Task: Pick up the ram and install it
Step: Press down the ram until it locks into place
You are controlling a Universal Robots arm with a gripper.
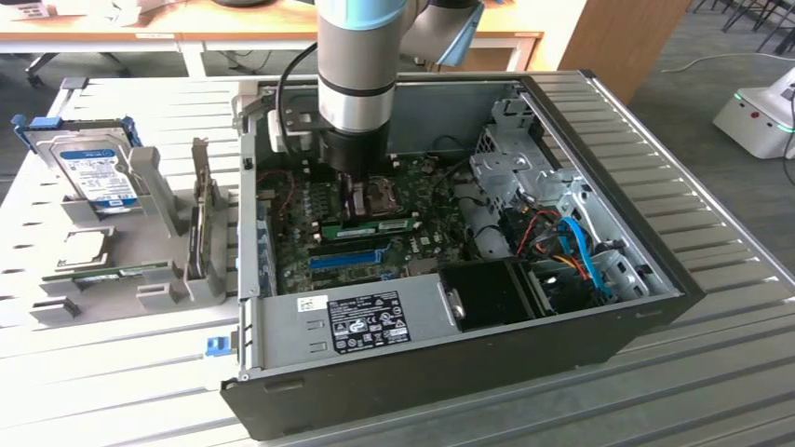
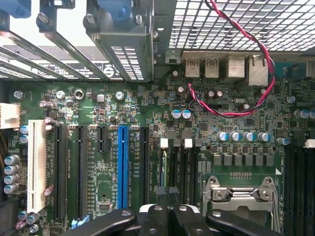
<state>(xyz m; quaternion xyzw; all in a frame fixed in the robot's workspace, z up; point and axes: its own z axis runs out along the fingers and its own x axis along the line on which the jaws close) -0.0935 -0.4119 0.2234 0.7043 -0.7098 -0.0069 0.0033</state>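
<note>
Two green sticks are in the exterior view. One ram (image 1: 372, 226) lies inside the open computer case (image 1: 621, 307), above the motherboard (image 1: 423, 247), parallel to the blue slot (image 1: 345, 258) and directly beneath the gripper (image 1: 367, 191). The second stick (image 1: 118, 273) rests in the grey holder (image 1: 149, 293) outside the case, on the exterior view's left, near the hard drive (image 1: 100, 177). You see the arm (image 1: 357, 65) reaching straight down into the case. In the wrist view, the gripper (image 2: 165, 216) hangs over the motherboard (image 2: 98, 105) beside the CPU socket (image 2: 241, 196). You cannot tell how far the gripper is open, or whether it grips the ram.
</note>
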